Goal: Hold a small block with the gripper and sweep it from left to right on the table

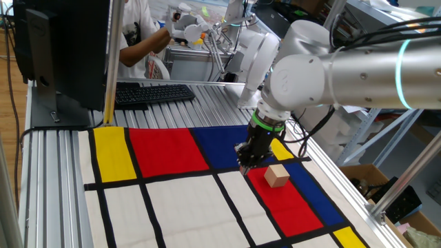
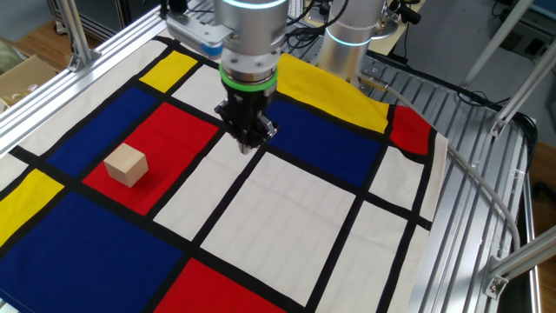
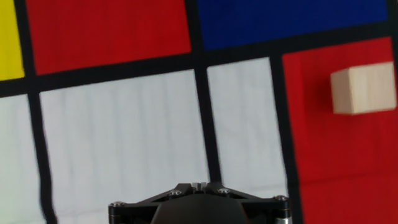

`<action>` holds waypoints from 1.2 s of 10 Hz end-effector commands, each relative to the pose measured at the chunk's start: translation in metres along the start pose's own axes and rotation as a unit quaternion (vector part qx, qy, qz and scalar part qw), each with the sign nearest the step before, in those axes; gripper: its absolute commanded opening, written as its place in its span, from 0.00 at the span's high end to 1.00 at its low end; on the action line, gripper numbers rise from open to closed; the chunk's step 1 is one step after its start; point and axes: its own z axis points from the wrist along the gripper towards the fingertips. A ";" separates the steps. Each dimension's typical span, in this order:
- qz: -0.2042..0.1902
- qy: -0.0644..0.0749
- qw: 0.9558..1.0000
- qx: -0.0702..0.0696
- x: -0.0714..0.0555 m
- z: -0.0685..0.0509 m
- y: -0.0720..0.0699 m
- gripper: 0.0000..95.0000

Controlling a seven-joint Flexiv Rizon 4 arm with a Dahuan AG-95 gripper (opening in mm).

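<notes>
The small block [image 1: 278, 175] is a light-tan wooden cube lying free on a red rectangle of the table [image 1: 172, 207]. The gripper [image 1: 246, 165], black with a green ring above it, hangs just to the block's left over the black line between blue and white, its jaws pressed together with nothing between them. From the other fixed view the block [image 2: 126, 164] sits well apart from the gripper [image 2: 250, 143] above the cloth [image 2: 287, 200]. The hand view shows the block [image 3: 362, 88] at the right edge and the shut gripper [image 3: 200, 185] at the bottom.
A black keyboard [image 1: 151, 92] and a monitor [image 1: 62, 48] stand on the rails behind the cloth. A person [image 1: 141, 38] works at the back. A second white arm base [image 2: 356, 35] stands at the cloth's far edge. Cardboard boxes [image 1: 365, 179] sit beside the table.
</notes>
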 end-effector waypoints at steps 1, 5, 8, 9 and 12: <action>-0.010 0.000 1.000 0.001 -0.016 0.000 -0.015 1.00; -0.021 0.000 1.000 0.014 -0.053 0.004 -0.053 1.00; -0.026 0.000 1.000 0.014 -0.069 0.010 -0.085 1.00; -0.031 0.000 0.999 0.015 -0.073 0.013 -0.098 1.00; -0.034 0.003 0.999 0.028 -0.089 0.010 -0.110 1.00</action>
